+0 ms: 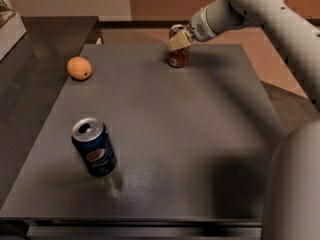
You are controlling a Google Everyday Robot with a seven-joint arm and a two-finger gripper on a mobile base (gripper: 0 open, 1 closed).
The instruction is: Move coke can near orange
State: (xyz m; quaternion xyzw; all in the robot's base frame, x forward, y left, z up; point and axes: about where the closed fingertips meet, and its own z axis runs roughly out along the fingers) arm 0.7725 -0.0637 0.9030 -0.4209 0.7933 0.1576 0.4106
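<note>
The coke can [178, 58], red-brown with a silver top, stands upright near the far edge of the dark grey table [200, 134]. My gripper [179, 40] reaches in from the upper right and is closing around the can's upper part; one beige finger [180, 41] covers its front. The can still rests on the table. The orange [79, 68] lies at the table's far left, well apart from the can.
A dark blue Pepsi can [94, 146] stands at the near left of the table. My arm's pale body [295, 184] fills the lower right corner. A dark counter [30, 49] adjoins the table on the left.
</note>
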